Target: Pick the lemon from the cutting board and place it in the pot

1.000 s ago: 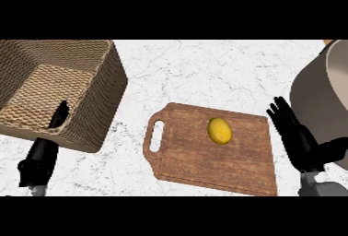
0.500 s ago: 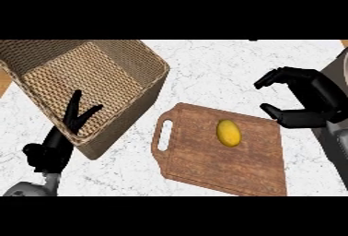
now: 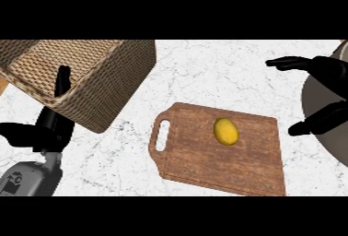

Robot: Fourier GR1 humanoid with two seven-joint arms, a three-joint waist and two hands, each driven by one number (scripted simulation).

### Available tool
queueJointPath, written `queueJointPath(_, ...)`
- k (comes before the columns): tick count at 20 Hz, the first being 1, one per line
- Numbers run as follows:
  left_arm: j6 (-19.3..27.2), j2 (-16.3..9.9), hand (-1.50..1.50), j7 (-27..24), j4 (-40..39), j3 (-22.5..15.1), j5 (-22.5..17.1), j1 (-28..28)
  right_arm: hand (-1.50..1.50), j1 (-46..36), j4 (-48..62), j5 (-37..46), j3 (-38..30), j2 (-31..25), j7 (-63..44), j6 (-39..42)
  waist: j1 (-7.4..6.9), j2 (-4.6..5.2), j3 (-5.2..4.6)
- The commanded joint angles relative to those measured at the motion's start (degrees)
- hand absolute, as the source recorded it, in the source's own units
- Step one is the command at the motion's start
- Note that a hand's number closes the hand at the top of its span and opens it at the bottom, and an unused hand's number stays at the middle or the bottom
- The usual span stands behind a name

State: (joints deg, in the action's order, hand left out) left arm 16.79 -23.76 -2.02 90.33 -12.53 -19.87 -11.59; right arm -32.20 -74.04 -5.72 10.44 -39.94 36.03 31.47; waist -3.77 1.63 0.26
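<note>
A yellow lemon (image 3: 226,131) lies on the wooden cutting board (image 3: 204,161), toward its far right part. The grey pot (image 3: 323,122) shows at the right edge, mostly cut off. My right hand (image 3: 325,73) hovers at the right, above and to the right of the lemon, fingers spread and curved with nothing in them; it overlaps the pot's side. My left hand (image 3: 51,126) is at the left edge with fingers inside the basket, holding its near rim.
A large woven basket (image 3: 88,69) fills the upper left, its near wall close to the board's handle slot (image 3: 163,135). White marble counter (image 3: 204,73) lies between basket, board and pot.
The view has shifted, so board and basket sit further right. My right hand has risen and moved to the right edge, away from the lemon, fingers spread wider. The lemon stays on the board.
</note>
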Motion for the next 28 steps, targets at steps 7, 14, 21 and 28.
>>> queueJointPath(7,0.3,0.5,0.00,1.7,-3.1,3.9,-1.2,-5.9,-1.50,-8.9,6.5,22.8,14.6,-4.4,13.5,-1.4,0.96,-0.82,-0.19)
queueJointPath(14,0.7,1.2,0.00,2.9,-3.1,5.8,-0.4,-6.4,-1.50,-11.9,8.5,27.2,18.8,-3.4,13.1,-0.8,2.92,-1.55,-0.26)
queueJointPath(21,2.0,3.8,0.00,2.4,-1.8,5.1,2.6,-5.0,-1.50,-13.9,13.4,33.1,22.7,5.9,4.9,-2.5,2.97,-1.57,-0.26)
queueJointPath(28,-2.9,3.0,0.00,1.3,-2.1,9.1,1.4,-2.4,-1.50,-10.7,17.7,38.6,22.2,8.8,11.5,-7.0,3.18,-1.55,-0.25)
